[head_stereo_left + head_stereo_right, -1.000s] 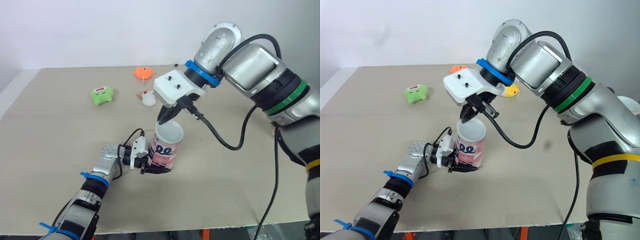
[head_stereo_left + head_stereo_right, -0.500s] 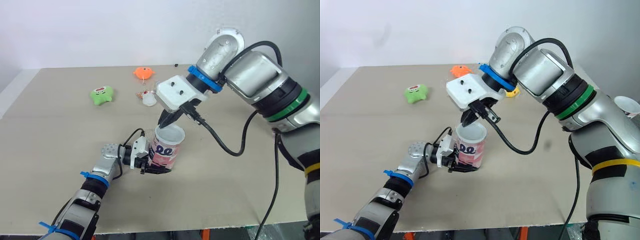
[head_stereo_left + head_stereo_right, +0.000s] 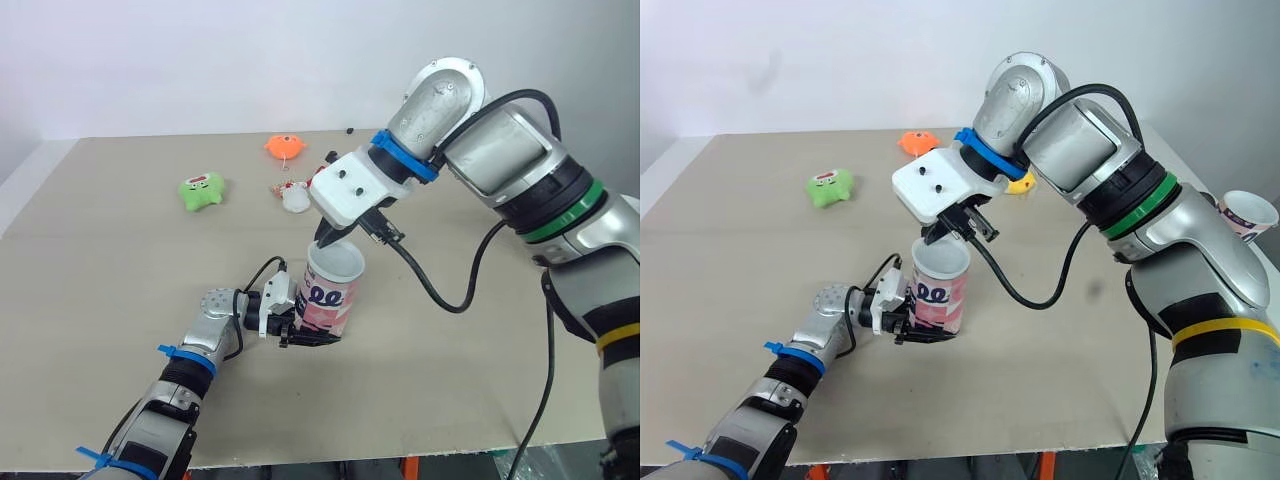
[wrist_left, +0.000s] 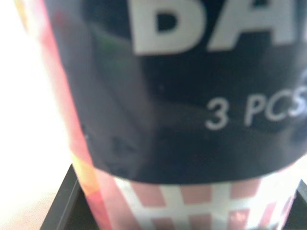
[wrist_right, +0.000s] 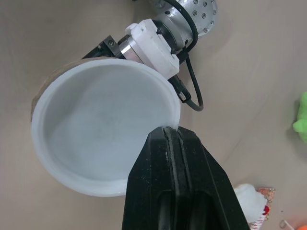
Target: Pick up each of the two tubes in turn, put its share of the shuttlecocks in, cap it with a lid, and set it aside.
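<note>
A pink and white tube (image 3: 328, 300) with a dark label (image 4: 192, 96) stands upright on the table, and my left gripper (image 3: 312, 336) is shut on its lower part from the left. A white lid (image 3: 337, 262) sits in the tube's top; its shallow white inside (image 5: 100, 129) faces up. My right gripper (image 3: 326, 238) hangs at the lid's far rim with its fingers (image 5: 175, 158) shut together and nothing between them. A second tube (image 3: 1248, 212) with a white top shows at the right edge. A white plush toy (image 3: 296, 198) lies farther back.
A green plush star (image 3: 203, 190) and an orange toy (image 3: 285, 146) lie on the far part of the table, with a yellow toy (image 3: 1020, 182) behind the right arm. A black cable (image 3: 440, 290) loops down from the right wrist beside the tube.
My right gripper has dipped and tilted slightly at the lid's rim. The tube and my left gripper have stayed put.
</note>
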`<state>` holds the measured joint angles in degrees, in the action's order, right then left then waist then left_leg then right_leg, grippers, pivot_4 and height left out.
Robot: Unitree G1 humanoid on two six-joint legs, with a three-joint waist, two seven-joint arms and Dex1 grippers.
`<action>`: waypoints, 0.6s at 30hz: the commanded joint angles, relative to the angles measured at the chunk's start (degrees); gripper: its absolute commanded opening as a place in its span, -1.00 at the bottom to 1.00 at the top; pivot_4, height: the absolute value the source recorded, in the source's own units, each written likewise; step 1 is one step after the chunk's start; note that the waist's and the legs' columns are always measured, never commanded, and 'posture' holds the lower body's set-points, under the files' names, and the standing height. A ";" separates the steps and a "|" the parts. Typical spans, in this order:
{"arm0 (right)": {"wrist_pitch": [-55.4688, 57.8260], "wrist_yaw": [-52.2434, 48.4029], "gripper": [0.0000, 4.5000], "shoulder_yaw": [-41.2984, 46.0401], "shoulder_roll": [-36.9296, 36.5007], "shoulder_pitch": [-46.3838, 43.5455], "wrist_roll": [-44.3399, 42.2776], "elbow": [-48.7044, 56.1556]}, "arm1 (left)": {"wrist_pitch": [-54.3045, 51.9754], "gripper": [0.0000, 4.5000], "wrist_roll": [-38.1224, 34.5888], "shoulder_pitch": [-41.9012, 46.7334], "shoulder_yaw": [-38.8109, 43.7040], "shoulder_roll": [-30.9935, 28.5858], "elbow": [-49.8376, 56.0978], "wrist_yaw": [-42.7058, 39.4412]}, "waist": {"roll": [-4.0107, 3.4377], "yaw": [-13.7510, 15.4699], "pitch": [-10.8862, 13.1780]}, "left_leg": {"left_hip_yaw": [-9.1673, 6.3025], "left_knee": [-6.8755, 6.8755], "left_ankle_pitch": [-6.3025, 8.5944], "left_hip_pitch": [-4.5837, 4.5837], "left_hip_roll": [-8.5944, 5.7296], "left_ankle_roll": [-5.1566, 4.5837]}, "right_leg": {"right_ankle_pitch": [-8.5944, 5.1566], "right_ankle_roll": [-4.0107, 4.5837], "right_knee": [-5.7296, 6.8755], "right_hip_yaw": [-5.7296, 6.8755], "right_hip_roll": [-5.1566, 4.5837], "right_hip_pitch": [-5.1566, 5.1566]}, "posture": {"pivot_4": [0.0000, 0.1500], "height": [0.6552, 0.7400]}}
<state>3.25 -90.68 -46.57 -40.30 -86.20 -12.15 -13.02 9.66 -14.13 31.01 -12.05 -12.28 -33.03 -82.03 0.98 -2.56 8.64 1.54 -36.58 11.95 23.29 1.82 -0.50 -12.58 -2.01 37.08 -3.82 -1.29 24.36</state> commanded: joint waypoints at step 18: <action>-0.63 -1.82 -0.98 5.87 -3.05 6.79 6.33 10.76 | -1.60 0.13 1.41 -1.81 -0.95 -1.50 -1.74 0.33 | 0.01 0.03 -0.01 | -0.02 0.04 0.01 0.01 -0.05 0.00 | -0.11 -0.06 -0.01 -0.02 -0.01 -0.03 | 1.00 1.00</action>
<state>3.84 -90.27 -40.50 -42.94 -80.09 -7.89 -3.40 9.64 -13.62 31.14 -12.75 -12.51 -32.38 -81.95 0.99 -2.52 8.63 1.53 -36.54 11.96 23.30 1.78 -0.50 -12.68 -2.07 37.08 -3.85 -1.30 24.33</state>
